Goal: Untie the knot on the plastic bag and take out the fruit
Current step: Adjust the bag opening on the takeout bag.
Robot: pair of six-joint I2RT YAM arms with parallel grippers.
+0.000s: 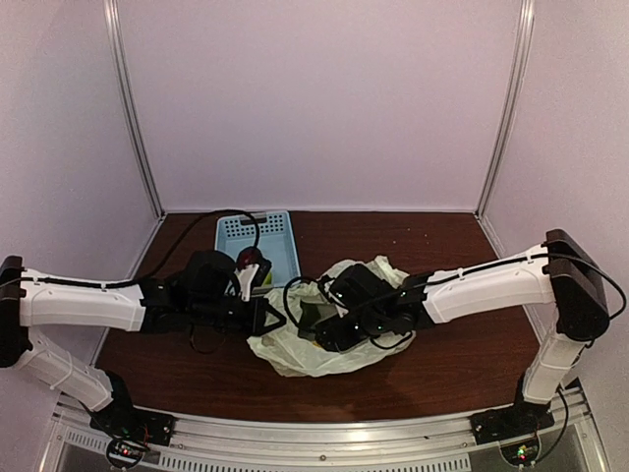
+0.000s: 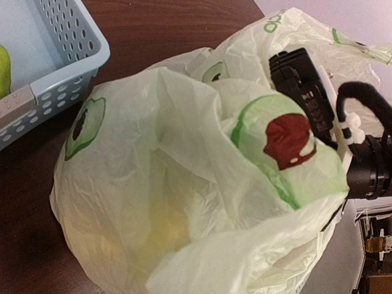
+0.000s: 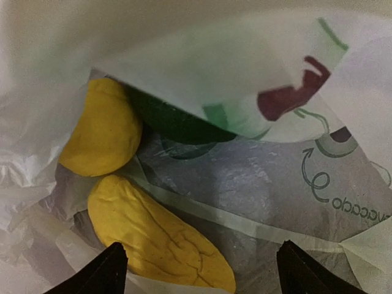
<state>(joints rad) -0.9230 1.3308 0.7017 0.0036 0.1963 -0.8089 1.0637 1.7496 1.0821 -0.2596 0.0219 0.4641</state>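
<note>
The plastic bag (image 1: 295, 356) lies crumpled on the dark wooden bench (image 1: 447, 366), between the two arms and just in front of the light blue perforated basket (image 1: 282, 234). The right pincer (image 1: 330, 330) is pushed in through the bag's mouth. In the right wrist view, its two black fingertips stand well apart, clamped on nothing. Just ahead of them, on the bag's inner film (image 3: 257, 184), lies a long yellow fruit (image 3: 156, 236). A rounder yellow fruit (image 3: 104, 131) lies beyond it, touching a dark green fruit (image 3: 174, 122) half hidden under a fold.

The left pincer (image 1: 267, 317) sits at the bag's left edge with its fingers together. Whether it pinches any plastic cannot be told.

In the basket rest a dark red fruit (image 1: 252, 259) and, at the left wrist view's edge, a green fruit (image 2: 3, 67).
</note>
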